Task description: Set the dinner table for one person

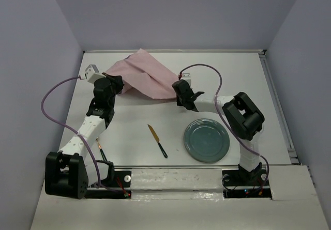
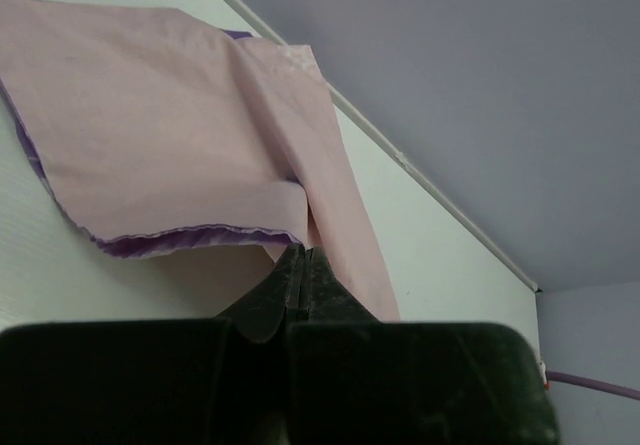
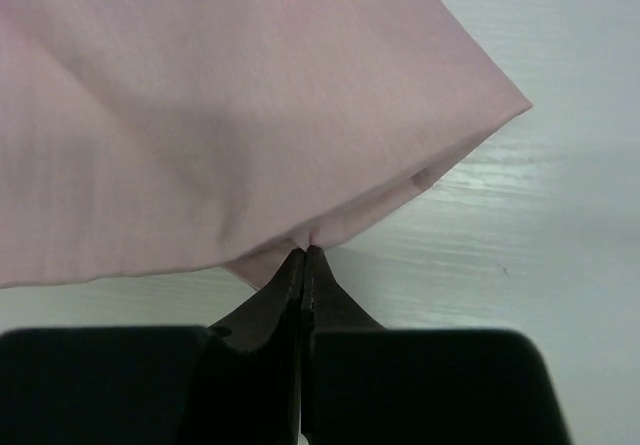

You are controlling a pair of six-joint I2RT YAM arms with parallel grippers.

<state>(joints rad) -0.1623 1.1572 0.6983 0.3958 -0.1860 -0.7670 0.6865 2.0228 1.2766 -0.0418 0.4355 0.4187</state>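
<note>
A pink cloth (image 1: 145, 77) with a purple-blue printed edge hangs lifted over the back of the white dinner table (image 1: 134, 132). My left gripper (image 1: 118, 83) is shut on the cloth's left edge; the left wrist view shows the closed fingertips (image 2: 302, 255) pinching the cloth (image 2: 170, 145). My right gripper (image 1: 178, 93) is shut on the cloth's right edge; the right wrist view shows the tips (image 3: 303, 255) pinching the cloth (image 3: 220, 105). A grey-green plate (image 1: 207, 139) lies at the front right. A knife (image 1: 157, 140) with a yellowish blade and black handle lies left of the plate.
A thin utensil with an orange tip (image 1: 101, 151) lies by the left arm's base at the table's front left. Grey walls close the table on the left, back and right. Purple cables loop from both arms.
</note>
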